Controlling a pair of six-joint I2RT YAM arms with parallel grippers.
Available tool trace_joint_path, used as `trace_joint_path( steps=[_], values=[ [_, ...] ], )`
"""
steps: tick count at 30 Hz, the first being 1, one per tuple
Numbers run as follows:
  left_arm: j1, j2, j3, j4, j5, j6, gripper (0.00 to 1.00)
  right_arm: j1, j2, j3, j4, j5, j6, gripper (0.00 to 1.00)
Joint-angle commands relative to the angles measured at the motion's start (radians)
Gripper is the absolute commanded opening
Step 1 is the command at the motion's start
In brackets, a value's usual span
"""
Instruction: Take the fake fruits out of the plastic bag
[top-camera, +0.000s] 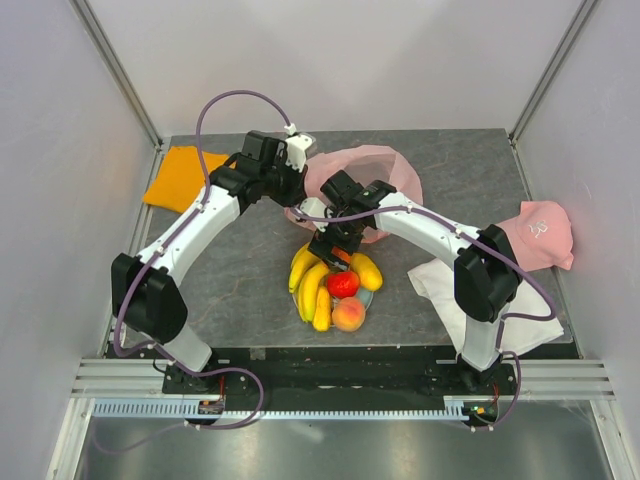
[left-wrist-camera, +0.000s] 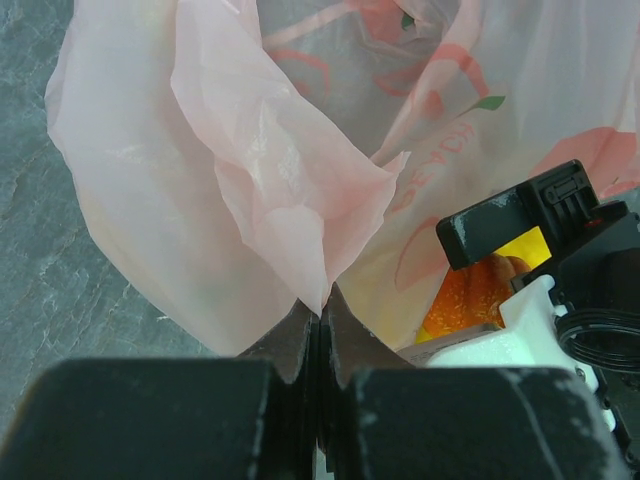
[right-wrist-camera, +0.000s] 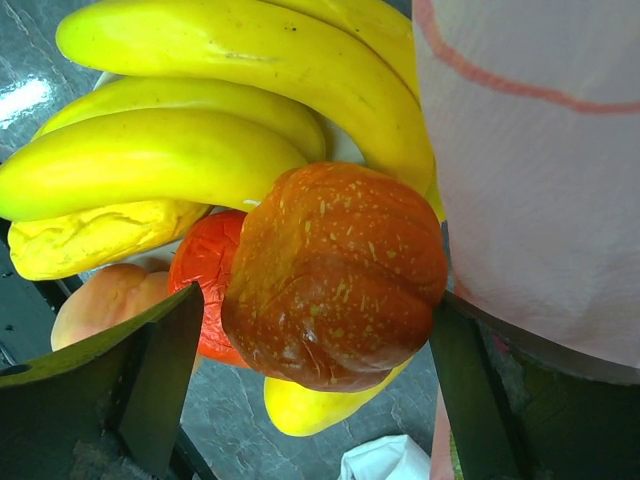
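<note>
Fingers of my left gripper (left-wrist-camera: 320, 318) are pressed together on a fold of the bag (left-wrist-camera: 270, 180), pinching the thin plastic. Right gripper (right-wrist-camera: 315, 345): fingers open on both sides of the orange piece (right-wrist-camera: 335, 275), letting it go.

Bag position: crumpled toward the middle of the far edge of the table (top-camera: 240, 270).

Out of the bag, heaped by the middle of the near edge:
- bananas (right-wrist-camera: 200, 140)
- red piece (right-wrist-camera: 205, 270)
- peach piece (right-wrist-camera: 105, 300)
- lumpy yellow piece (right-wrist-camera: 90, 240)

The orange piece rests on this heap, beside the bag's near side.

Judgement: task well along. The orange piece has just been set down. I cannot tell whether anything remains inside, as the plastic is folded over itself. No green piece shows in any view, so the bag needs checking.
</note>
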Motion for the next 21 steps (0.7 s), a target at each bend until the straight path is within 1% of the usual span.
trace_joint_path(
  steps=[1, 6, 16, 21],
  values=[
    [0.003, 0.017, 0.061, 0.020, 0.032, 0.013, 0.02, 0.000, -0.019, 0.041, 0.008, 0.027, 0.029, 0.98],
    [0.003, 0.021, 0.073, 0.020, 0.031, 0.013, 0.01, 0.000, -0.028, 0.077, 0.005, 0.029, 0.038, 0.98],
    [0.009, 0.037, 0.090, 0.032, 0.052, -0.019, 0.02, -0.012, -0.122, 0.150, -0.061, 0.052, 0.037, 0.98],
    [0.009, 0.047, 0.100, 0.031, 0.058, -0.020, 0.01, -0.033, -0.119, 0.202, -0.064, 0.049, 0.049, 0.98]
  ],
)
